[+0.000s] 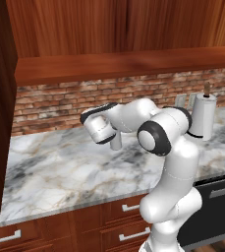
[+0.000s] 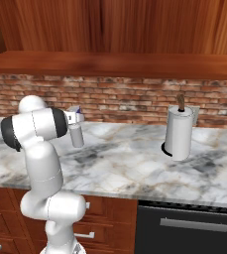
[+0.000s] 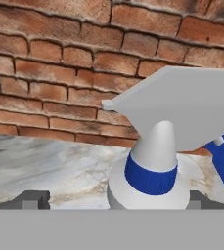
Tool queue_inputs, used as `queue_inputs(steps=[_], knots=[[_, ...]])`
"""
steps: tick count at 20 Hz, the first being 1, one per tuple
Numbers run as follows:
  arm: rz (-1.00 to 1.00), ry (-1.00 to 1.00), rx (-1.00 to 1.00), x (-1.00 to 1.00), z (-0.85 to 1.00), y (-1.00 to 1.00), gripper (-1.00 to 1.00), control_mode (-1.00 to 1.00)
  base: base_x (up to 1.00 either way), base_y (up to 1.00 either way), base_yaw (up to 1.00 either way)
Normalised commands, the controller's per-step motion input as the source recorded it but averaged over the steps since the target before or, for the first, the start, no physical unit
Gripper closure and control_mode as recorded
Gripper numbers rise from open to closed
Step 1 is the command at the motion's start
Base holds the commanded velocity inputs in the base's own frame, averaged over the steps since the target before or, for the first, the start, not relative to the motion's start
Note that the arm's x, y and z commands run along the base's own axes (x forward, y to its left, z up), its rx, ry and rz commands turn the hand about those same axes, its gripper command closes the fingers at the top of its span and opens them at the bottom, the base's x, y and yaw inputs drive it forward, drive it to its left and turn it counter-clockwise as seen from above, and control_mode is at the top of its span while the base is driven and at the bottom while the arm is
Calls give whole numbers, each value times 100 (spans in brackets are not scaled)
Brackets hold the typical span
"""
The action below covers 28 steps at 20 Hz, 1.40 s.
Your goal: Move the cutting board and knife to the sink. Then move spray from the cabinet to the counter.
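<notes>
Right, the biggest thing I see is the counter [image 2: 135, 163], its marble spreading below and past the jaws up to the brick wall [image 3: 50, 63] straight ahead of them. On that worktop, well off to the jaws' right in the right base view, stands a white paper-towel roll [image 2: 178, 131], upright on its holder. The spray [image 3: 152, 166] stands upright on the counter right between the jaws; from my hand view its blue collar and pale trigger head rise just in front of the camera, with one dark fingertip [image 3: 33, 199] to its left and the other to its right. The gripper [image 3: 114, 200] stands spread wide, and only the left tip sits clear of the bottle's side with counter showing in the gap, the right one being right up against it, so I read nothing as clamped.
</notes>
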Motion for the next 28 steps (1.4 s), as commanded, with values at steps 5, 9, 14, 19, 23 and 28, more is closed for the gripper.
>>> queue_inputs(steps=[5,9,14,19,23,28], knots=[[0,-1,0,-11,0,0,-100,-100,0,0,0],[0,0,0,-10,0,0,-100,-100,0,0,0],[-7,-5,0,1,0,0,-100,-100,0,0,0],[0,-3,0,12,0,0,-100,-100,0,0,0],[0,0,0,0,0,0,-100,-100,0,0,0],[0,0,0,2,-1,-14,-100,-100,0,0,0]])
